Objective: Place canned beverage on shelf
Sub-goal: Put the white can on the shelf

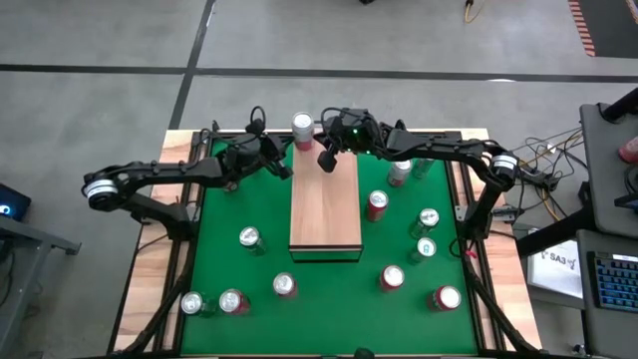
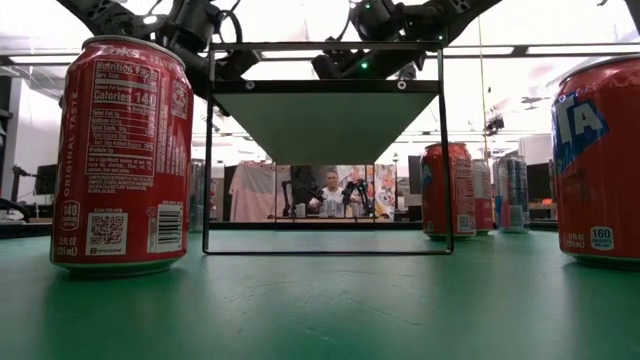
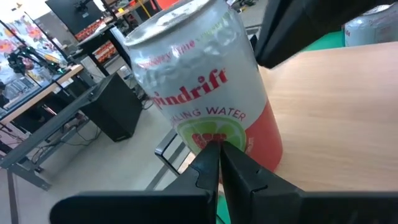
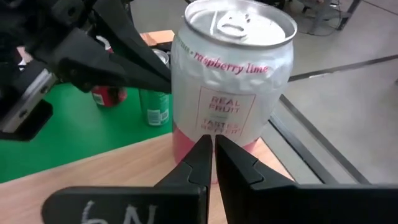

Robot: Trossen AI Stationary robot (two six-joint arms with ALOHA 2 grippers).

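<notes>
Standing at the far end of the shelf, the Spindrift can appears already delivered, so I judge the step in hand to be a clean release and retreat without toppling it. High view: my left gripper lies just left of the can at the shelf's far left corner, my right gripper sits just right of it over the board, and loose cans are scattered on the green table. Low view: the shelf reads as a raised board on a thin dark frame with both arms above it; the can on top is not visible from here, so I cannot confirm its base there. Left wrist view: my left jaws are closed together, tips just in front of the can's lower label, gripping nothing. Right wrist view: my right jaws are likewise closed on nothing, tips pointing at the can's base; the can stands upright near the board's edge. Procedure, as I judge it: withdraw each arm straight back along its own approach, avoid sideways sweeps, and keep the closed tips clear of the can wall, because its edge position leaves little margin.
</notes>
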